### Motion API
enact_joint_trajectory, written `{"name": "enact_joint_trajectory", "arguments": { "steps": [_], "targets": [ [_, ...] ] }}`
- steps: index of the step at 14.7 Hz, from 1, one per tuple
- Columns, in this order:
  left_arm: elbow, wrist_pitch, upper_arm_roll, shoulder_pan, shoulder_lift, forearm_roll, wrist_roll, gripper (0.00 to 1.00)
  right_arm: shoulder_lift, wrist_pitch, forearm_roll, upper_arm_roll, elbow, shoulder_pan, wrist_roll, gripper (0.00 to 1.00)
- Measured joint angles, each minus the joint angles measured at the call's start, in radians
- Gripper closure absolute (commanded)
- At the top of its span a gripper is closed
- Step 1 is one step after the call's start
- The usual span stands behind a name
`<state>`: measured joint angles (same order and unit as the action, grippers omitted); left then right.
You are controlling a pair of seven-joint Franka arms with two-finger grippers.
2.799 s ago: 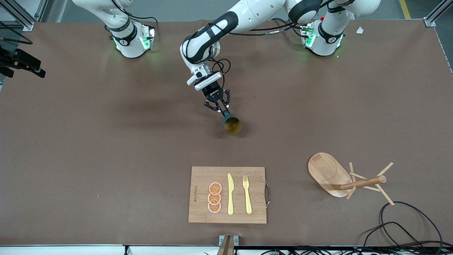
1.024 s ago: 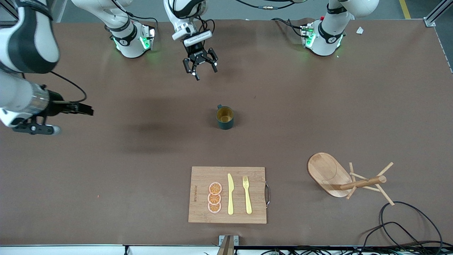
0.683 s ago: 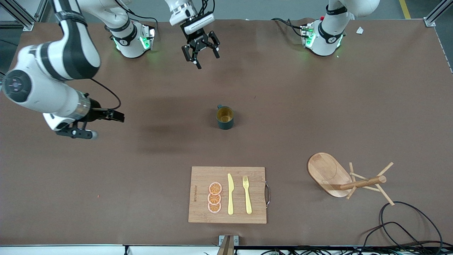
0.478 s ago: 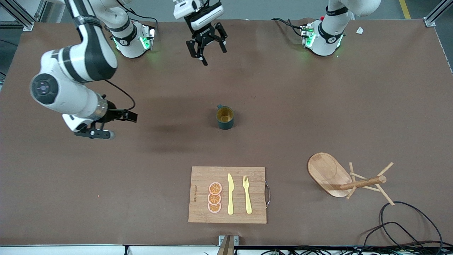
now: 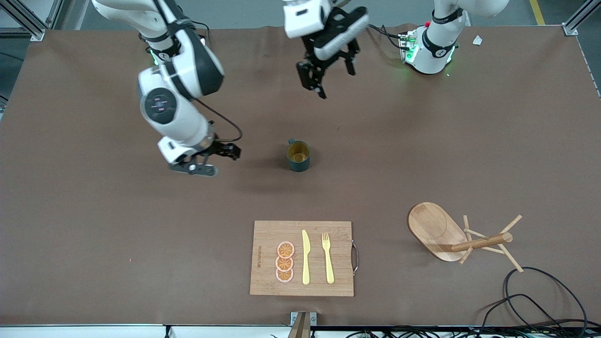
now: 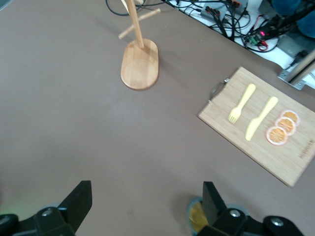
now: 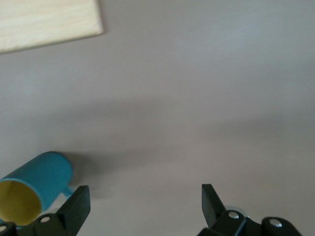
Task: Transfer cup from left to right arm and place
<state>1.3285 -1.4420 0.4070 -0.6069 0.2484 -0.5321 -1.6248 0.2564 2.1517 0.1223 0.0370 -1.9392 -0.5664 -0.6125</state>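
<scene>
brown table [image 5: 94, 211] bears the cup [image 5: 298, 156]; left gripper [image 5: 328, 77] and right gripper [image 5: 220, 157] gape empty.

A brown table [image 5: 94, 225] spans the view, grey floor [image 5: 263, 14] along its edge.

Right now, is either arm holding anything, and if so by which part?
Nothing is held. The cup stands alone on the table; the right tool is open beside it, and the left tool is open above the table.
</scene>
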Motion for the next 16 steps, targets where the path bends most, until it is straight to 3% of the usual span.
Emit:
{"name": "enact_joint_trajectory", "arguments": {
  "steps": [5,11,14,16],
  "targets": [
    [0.001,-0.009,0.000,0.297,-0.092,0.233,0.382,0.00,0.105,0.201,0.000,0.001,-0.006,-0.134,-0.085,0.00],
    [0.006,-0.010,-0.003,0.561,-0.145,0.389,0.835,0.00,0.171,0.316,0.000,0.001,-0.003,-0.207,-0.118,0.03],
    [0.023,-0.005,-0.006,0.709,-0.159,0.459,1.077,0.00,0.208,0.356,0.000,0.001,0.008,-0.236,-0.120,0.13],
    [0.042,-0.004,-0.006,0.746,-0.165,0.461,1.139,0.00,0.222,0.373,0.000,0.001,0.014,-0.248,-0.120,0.30]
  ]
}}
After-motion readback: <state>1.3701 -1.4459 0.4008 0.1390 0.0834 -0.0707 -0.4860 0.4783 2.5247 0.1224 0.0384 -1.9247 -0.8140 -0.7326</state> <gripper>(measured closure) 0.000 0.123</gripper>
